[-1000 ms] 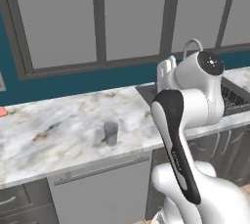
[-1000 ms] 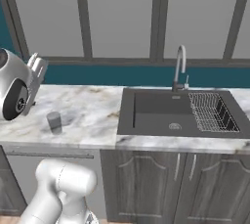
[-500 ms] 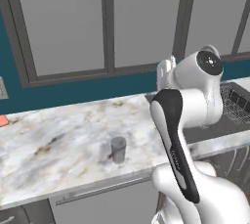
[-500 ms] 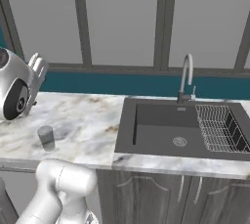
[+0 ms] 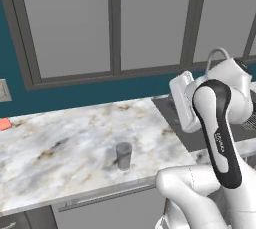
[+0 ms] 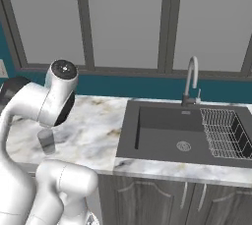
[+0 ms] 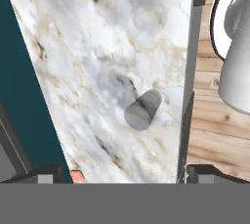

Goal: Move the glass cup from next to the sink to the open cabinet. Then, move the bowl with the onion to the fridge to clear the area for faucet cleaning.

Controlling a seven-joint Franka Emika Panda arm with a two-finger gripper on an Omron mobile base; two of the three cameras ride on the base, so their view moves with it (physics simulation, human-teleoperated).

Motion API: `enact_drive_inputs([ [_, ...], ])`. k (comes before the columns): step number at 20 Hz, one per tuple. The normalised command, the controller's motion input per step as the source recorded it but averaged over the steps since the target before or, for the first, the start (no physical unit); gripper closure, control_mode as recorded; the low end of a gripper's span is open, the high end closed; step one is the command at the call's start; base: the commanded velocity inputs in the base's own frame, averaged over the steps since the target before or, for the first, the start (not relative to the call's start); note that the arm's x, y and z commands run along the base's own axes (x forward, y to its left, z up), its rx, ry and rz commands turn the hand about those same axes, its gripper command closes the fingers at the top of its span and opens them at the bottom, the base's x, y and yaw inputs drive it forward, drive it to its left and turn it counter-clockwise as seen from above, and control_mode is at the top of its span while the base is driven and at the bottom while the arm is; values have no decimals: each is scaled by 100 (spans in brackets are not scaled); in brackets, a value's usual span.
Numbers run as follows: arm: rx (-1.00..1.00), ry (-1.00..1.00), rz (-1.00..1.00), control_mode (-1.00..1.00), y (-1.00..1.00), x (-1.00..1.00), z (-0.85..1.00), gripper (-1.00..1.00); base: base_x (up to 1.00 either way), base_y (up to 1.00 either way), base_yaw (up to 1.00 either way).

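The glass cup (image 5: 123,155) (image 6: 47,141) stands upright on the marble counter (image 5: 60,148), near its front edge and left of the sink (image 6: 170,133). In the hand view the glass cup (image 7: 142,110) lies near the middle, well ahead of my gripper (image 7: 126,173). The dark fingertips (image 7: 46,174) are far apart with nothing between them, so the gripper is open. My white hand (image 5: 181,102) hangs above the counter, to the right of the cup. The faucet (image 6: 191,79) rises behind the sink. The bowl, onion, fridge and open cabinet are out of view.
A wire rack (image 6: 226,130) fills the sink's right side. Shut grey wall cabinet doors (image 5: 70,23) hang over a teal backsplash. A small red thing (image 5: 4,123) (image 7: 75,175) lies at the counter's far left. Dark base cabinets (image 6: 197,202) run under the counter.
The whole picture has shifted, so the base has driven and both cameras went with it. The cup keeps its place on the counter. My arm has swung over towards the cup.
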Motion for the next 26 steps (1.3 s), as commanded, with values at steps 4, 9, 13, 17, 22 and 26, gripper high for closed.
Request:
enact_drive_inputs([
  [4, 24, 21, 43, -100, -17, 0, -96, -100, 0, 0, 0],
  [9, 12, 17, 31, -100, 25, 12, -84, -100, 0, 0, 0],
  [13, 12, 8, 12, -100, 42, 14, -22, -100, 0, 0, 0],
  [17, 7, 22, 0, -100, 32, 91, -25, -100, 0, 0, 0],
  [22, 6, 39, 0, -100, 16, 92, -26, -100, 0, 0, 0],
  [26, 0, 39, 3, -100, 3, 39, -28, -100, 0, 0, 0],
])
